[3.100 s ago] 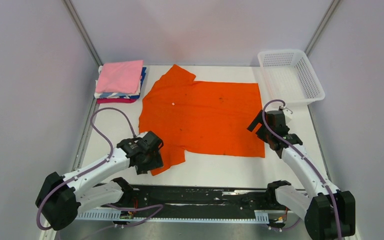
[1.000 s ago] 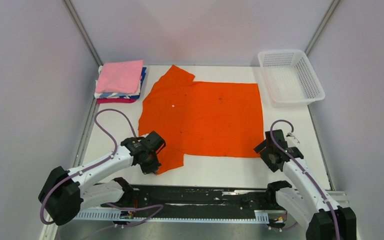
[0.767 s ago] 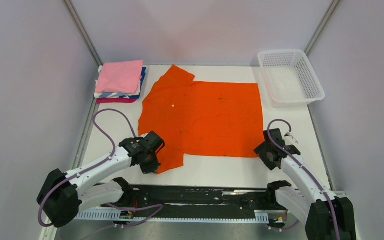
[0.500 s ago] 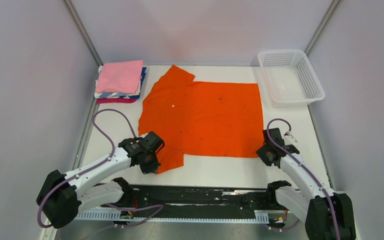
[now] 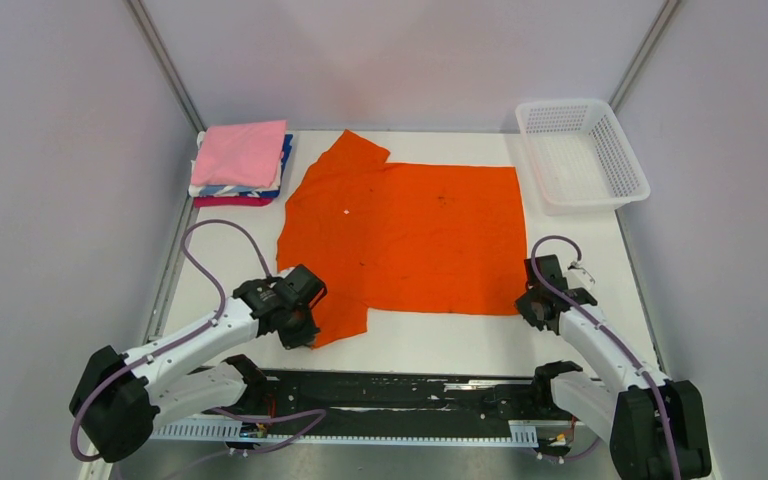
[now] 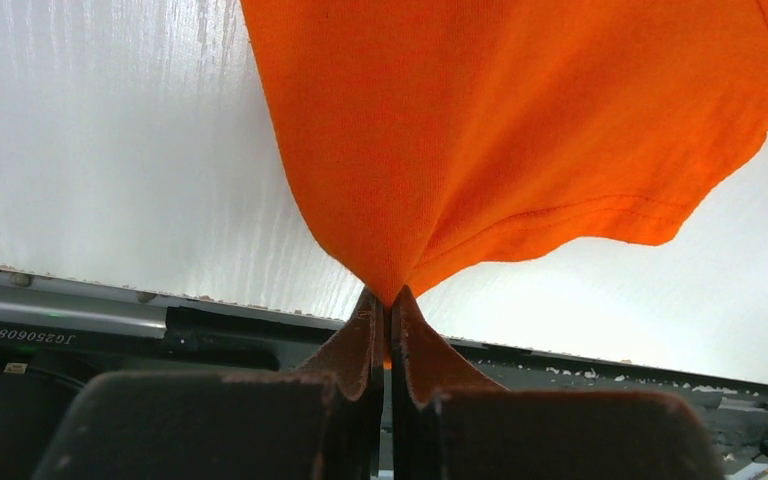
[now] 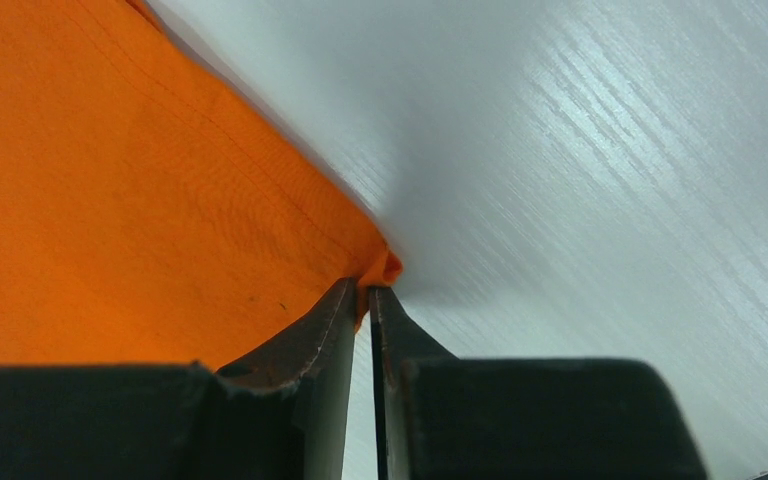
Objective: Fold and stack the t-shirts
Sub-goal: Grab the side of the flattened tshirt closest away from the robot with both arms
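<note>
With the orange t-shirt lying flat on the table, the left gripper is pinching its near sleeve and the right gripper its near hem corner, jaws narrow on cloth, so straightening before the first fold appears to be beginning, calling for a short pull toward the front edge.

Orange t-shirt — pink-topped stack, white basket.
</note>
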